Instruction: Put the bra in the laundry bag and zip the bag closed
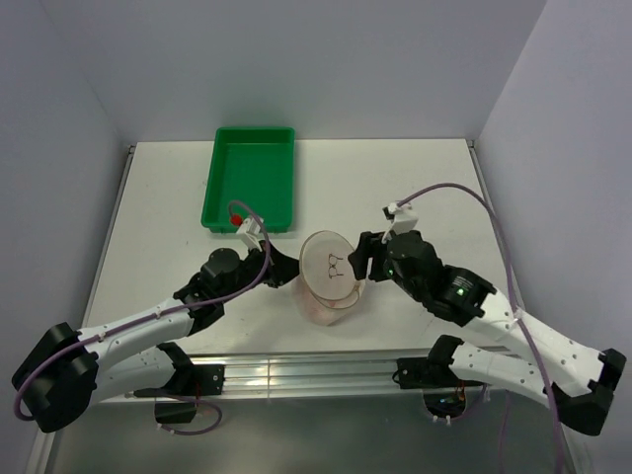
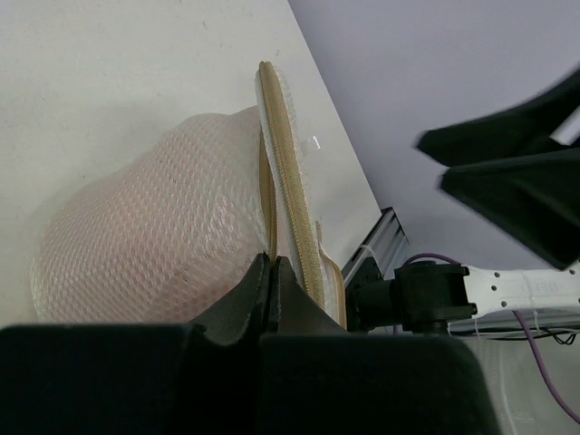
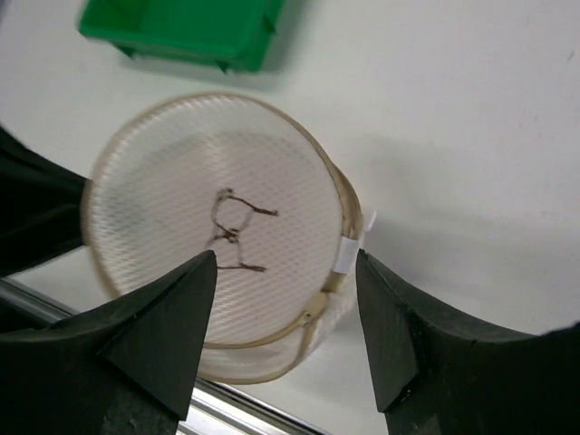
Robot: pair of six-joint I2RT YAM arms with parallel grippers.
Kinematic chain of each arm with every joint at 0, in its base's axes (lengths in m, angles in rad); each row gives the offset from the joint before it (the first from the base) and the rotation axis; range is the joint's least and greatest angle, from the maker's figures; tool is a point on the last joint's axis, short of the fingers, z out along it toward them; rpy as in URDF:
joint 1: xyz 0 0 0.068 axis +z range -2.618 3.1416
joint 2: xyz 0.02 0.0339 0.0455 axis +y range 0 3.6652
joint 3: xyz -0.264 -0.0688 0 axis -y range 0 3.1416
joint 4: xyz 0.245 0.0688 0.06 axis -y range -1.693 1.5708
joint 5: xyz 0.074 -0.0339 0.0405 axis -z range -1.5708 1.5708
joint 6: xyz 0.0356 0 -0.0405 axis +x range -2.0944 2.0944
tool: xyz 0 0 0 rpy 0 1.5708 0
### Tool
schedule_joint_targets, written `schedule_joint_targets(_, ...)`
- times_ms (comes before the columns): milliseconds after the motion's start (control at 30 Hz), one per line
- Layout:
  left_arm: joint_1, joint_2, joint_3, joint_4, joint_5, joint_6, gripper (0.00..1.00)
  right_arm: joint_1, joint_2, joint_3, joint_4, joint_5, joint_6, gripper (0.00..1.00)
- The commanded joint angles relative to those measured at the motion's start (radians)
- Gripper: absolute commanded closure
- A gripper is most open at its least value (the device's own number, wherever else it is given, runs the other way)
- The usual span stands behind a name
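Observation:
The laundry bag (image 1: 331, 272) is a round white mesh pouch at the table's middle, its flat lid with a dark mark (image 3: 231, 231) tilted up. Pale pink bra fabric (image 2: 136, 245) shows through the mesh body; it also shows low in the bag in the top view (image 1: 324, 304). My left gripper (image 1: 286, 269) is shut on the bag's rim beside the tan zipper band (image 2: 294, 208), its jaws pressed together (image 2: 270, 270). My right gripper (image 1: 357, 259) is open and empty just right of the bag, its fingers straddling the lid's edge (image 3: 286, 258). A white tab (image 3: 347, 254) sticks out at the rim.
A green plastic tray (image 1: 250, 178) stands behind the bag at the back left; it also shows in the right wrist view (image 3: 181, 27). The table's metal front rail (image 1: 316, 370) runs just below the bag.

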Motion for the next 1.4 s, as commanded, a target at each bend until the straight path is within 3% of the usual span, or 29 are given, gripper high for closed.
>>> schedule_joint_targets(0, 0.005, -0.013, 0.015, 0.043, 0.021, 0.042, 1.0, -0.096, 0.026, -0.091, 0.164, -0.202, -0.041, 0.29)
schedule_joint_targets(133, 0.014, 0.002, 0.032, 0.044, 0.038, 0.059, 1.0, -0.294, 0.028, -0.159, 0.294, -0.394, -0.054, 0.23)
schedule_joint_targets(267, 0.026, 0.01, 0.04, 0.047, 0.07, 0.058, 1.0, -0.38, 0.02, -0.222, 0.347, -0.483, -0.005, 0.2)
schedule_joint_targets(833, 0.071, 0.022, 0.061, 0.063, 0.132, 0.05, 1.0, -0.509, 0.039, -0.415, 0.59, -0.736, 0.11, 0.26)
schedule_joint_targets(1000, 0.083, 0.04, 0.084, 0.055, 0.159, 0.059, 1.0, -0.517, 0.051, -0.429, 0.591, -0.713, 0.112, 0.28)
schedule_joint_targets(1233, 0.12, 0.072, 0.104, 0.07, 0.212, 0.05, 1.0, -0.52, 0.051, -0.441, 0.617, -0.744, 0.141, 0.45)
schedule_joint_targets(1300, 0.135, 0.082, 0.117, 0.063, 0.216, 0.059, 1.0, -0.52, 0.039, -0.463, 0.643, -0.746, 0.156, 0.6)
schedule_joint_targets(1367, 0.152, 0.094, 0.138, 0.05, 0.224, 0.068, 1.0, -0.52, 0.025, -0.474, 0.648, -0.75, 0.173, 0.66)
